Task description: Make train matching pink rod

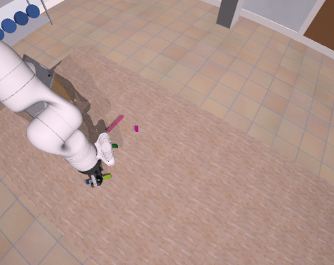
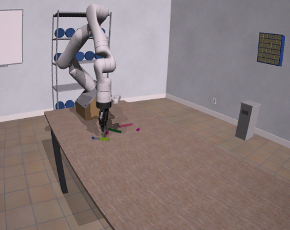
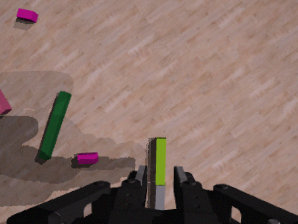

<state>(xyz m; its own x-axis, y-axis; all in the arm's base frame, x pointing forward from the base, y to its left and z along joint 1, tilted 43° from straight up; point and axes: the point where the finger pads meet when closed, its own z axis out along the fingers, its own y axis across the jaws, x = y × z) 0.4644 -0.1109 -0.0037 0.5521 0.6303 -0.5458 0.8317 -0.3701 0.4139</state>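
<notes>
A blue rod (image 1: 88, 181) (image 2: 93, 138), a grey rod (image 2: 97, 138) (image 3: 160, 197) and a lime rod (image 1: 107, 177) (image 2: 104, 139) (image 3: 160, 160) lie flat in one line, the grey in the middle. No gap shows between grey and lime. The blue rod is hidden in the wrist view. My gripper (image 1: 96, 183) (image 2: 103, 131) (image 3: 160, 176) is partly open and empty, raised above this row, with a finger on either side of it in the wrist view. The pink rod (image 1: 115, 123) (image 2: 125, 125) (image 3: 3, 104) lies apart.
A green rod (image 1: 115, 146) (image 2: 114, 130) (image 3: 55, 125) lies between the row and the pink rod. One magenta rod (image 2: 107, 132) (image 3: 88, 158) lies between green rod and row. Another magenta rod (image 1: 137, 128) (image 2: 137, 129) (image 3: 27, 15) lies farther off.
</notes>
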